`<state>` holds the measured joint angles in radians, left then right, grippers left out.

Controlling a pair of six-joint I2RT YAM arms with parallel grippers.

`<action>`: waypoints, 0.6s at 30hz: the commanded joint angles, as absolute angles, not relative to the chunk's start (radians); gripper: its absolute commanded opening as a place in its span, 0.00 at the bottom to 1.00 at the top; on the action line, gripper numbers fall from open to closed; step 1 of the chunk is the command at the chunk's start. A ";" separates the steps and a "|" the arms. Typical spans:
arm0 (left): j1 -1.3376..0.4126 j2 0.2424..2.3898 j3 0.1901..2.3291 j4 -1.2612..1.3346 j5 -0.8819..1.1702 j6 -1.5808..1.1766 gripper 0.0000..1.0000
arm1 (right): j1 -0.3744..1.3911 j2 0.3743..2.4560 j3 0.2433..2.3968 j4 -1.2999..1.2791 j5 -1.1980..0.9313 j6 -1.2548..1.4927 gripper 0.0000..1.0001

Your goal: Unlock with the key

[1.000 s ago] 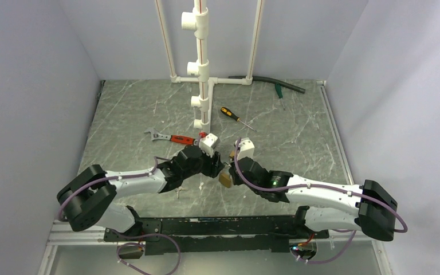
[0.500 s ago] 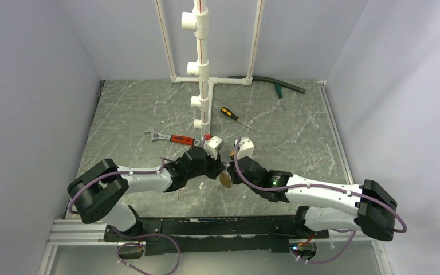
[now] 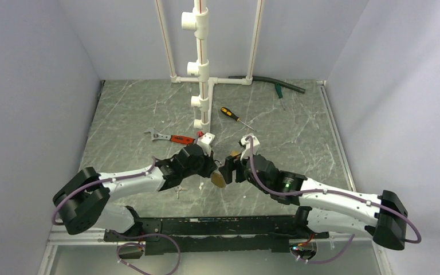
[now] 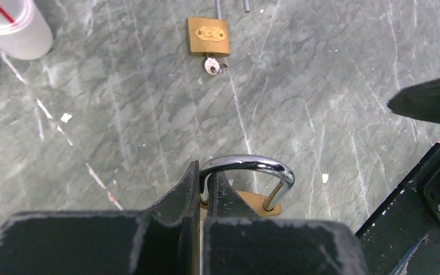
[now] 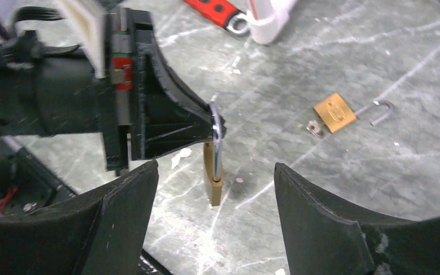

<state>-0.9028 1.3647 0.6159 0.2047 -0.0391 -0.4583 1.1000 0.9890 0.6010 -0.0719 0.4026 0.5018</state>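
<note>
Two brass padlocks are in play. My left hand [image 4: 206,180] is pinched tight on the chrome shackle [image 4: 252,161] of the larger padlock [image 5: 210,186], which hangs free above the desk [image 4: 120,126]. My right hand [image 5: 215,169] stands wide apart on either side of it, holding nothing.

The key [image 4: 212,65] I can make out plainly is seated in the small padlock [image 4: 208,35], which lies flat farther out with its shackle sprung. A pale cross-shaped sliver [image 3: 180,191] beside my left forearm may be another key, but it is too small to tell.

I judge the key light, stiff, thin and slick. I would take it across the flat faces of its head and draw it straight along its length. The small padlock looks light enough to drag along with it.

The hanging padlock seems heavy for its size and could swing on so narrow a pinch.

Bare desk surrounds the small padlock, so there is room to come down on it. The white pipe foot [image 4: 11,28] stands off to one side. The black rail [image 4: 412,195] at the desk's near edge runs close below the hanging lock.
</note>
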 commanded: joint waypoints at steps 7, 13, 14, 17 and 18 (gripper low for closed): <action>-0.904 1.215 0.796 0.022 -0.057 -0.553 0.00 | 1.071 0.855 0.508 0.095 0.059 0.370 0.66; -0.909 1.163 0.832 -0.034 -0.049 -0.590 0.00 | 1.057 0.842 0.453 0.162 0.071 0.396 0.57; -0.909 1.156 0.834 -0.036 -0.050 -0.597 0.00 | 1.056 0.851 0.453 0.164 0.074 0.397 0.56; -0.911 1.143 0.843 -0.047 -0.052 -0.608 0.00 | 1.055 0.879 0.452 0.184 0.074 0.400 0.53; -0.912 1.141 0.846 -0.049 -0.050 -0.611 0.00 | 1.055 0.883 0.450 0.194 0.073 0.402 0.52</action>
